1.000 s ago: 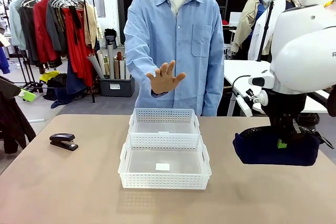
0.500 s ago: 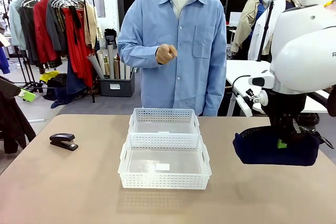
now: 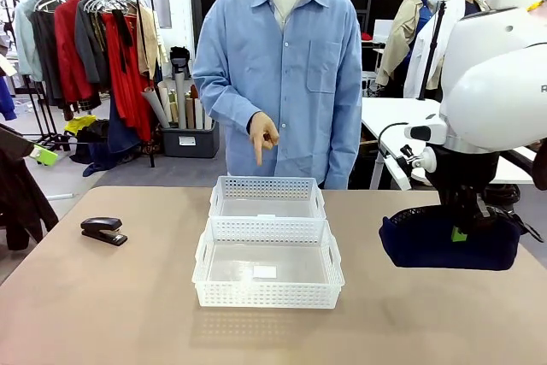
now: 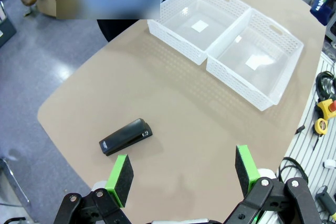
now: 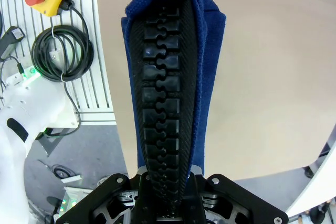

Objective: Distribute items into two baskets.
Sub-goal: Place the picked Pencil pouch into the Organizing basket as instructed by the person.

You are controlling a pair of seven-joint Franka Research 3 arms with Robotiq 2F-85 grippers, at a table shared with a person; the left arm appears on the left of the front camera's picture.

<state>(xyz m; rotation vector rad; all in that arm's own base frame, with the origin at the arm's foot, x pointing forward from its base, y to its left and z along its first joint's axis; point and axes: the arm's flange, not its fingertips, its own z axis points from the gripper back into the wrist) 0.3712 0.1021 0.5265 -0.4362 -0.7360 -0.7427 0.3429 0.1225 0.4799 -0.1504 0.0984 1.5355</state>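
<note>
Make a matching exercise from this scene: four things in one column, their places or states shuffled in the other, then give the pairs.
Column one
1. stapler
2. navy pouch
3. left pincer
4. person's hand

Column two
A. points a finger down toward the farther basket
B. open, above the table
C. lies on the table, at its left side
D. clamped in the shut right pincer

Pairs: 1-C, 2-D, 3-B, 4-A

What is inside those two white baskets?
Only a small white label on each floor of the near basket and far basket. The left wrist view shows both floors uncovered.
</note>
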